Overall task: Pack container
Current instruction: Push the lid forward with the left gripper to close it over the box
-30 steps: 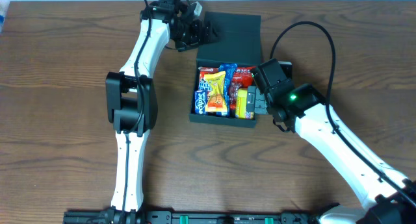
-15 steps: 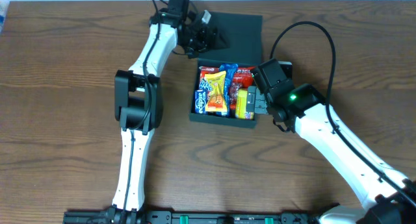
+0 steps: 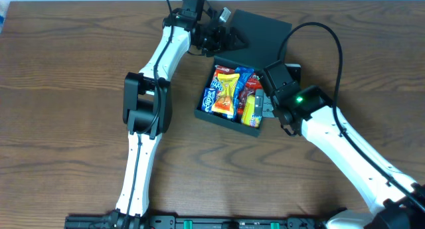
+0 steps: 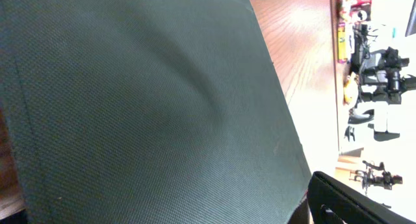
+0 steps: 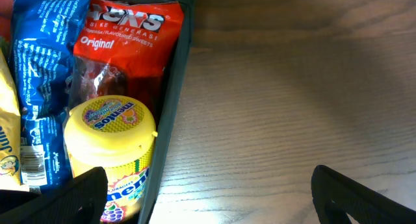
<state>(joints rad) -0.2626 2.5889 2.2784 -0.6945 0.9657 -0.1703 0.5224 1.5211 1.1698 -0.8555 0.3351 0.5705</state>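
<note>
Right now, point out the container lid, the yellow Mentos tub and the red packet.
container lid (image 3: 260, 31), overhead view, middle of the flap.
yellow Mentos tub (image 5: 112, 130), right wrist view, its cap.
red packet (image 5: 127, 29), right wrist view, printed front.

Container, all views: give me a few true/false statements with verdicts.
1. The container has its lid shut. False: the lid is open and snacks show inside.
2. A yellow tub sits inside next to a red packet. True.
3. The right gripper holds a packet. False: it is open, straddling the container's side wall, holding nothing.
4. The left gripper is at the lid. True.
</note>
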